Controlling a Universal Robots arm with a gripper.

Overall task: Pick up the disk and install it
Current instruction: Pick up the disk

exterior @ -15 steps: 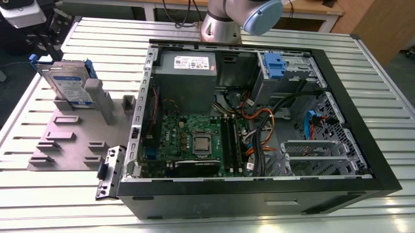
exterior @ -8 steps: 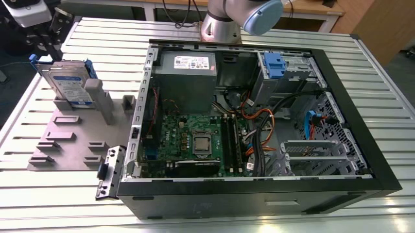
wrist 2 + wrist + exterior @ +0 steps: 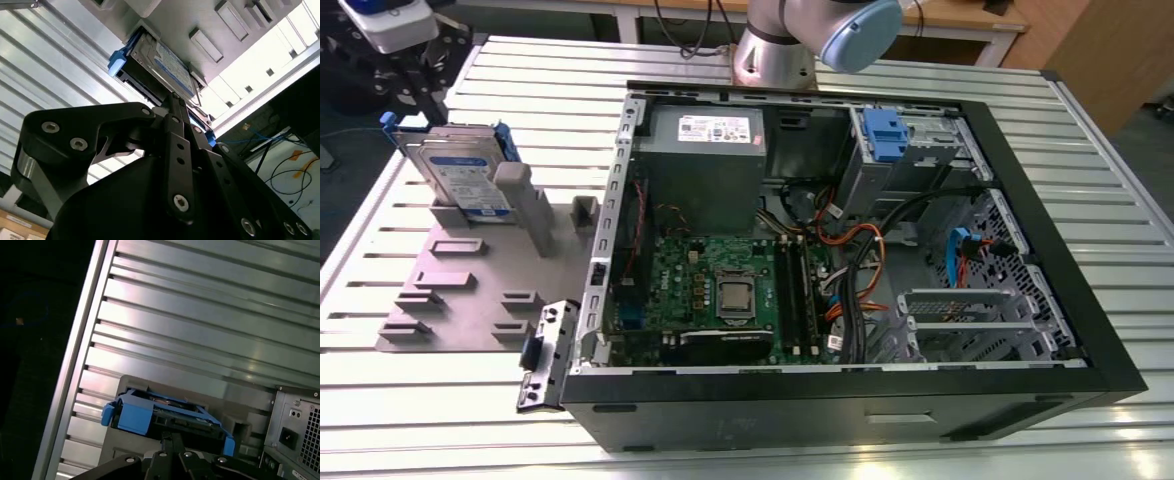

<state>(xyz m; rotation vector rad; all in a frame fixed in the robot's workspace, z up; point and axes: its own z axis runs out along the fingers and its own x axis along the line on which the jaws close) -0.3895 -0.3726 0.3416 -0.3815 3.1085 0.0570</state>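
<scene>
One disk point(image 3: 460, 175) stands on its edge in the upper left of the exterior view. It is slotted between the uprights of a grey fixture point(image 3: 467, 300) that lies on the slatted metal desk point(image 3: 400, 410). Its broad face is silver metal with a white-and-blue label. Blue plastic runs along its sides and across its upper edge. In both wrist views this blue frame wraps a dark, narrow edge of the disk and ends in a blue tab at one corner. The second wrist view also shows the labelled face.

The gripper point(image 3: 174, 99) hangs just above the disk, in the far upper left corner of the exterior view. Its black fingers point(image 3: 176, 145) lie together, the tips meeting with nothing between them. The tips sit right at the disk's upper edge, but whether they touch it cannot be told.

An open black computer case point(image 3: 854, 405) lies just beside the fixture, on the exterior view's right. Inside it, a grey power supply point(image 3: 707, 160) sits toward the upper left, with a green motherboard point(image 3: 720, 290) below it. A silver perforated cage with a blue latch point(image 3: 887, 135) sits toward the upper right. The arm point(image 3: 781, 45) rises behind the case at the top centre of the frame.
</scene>
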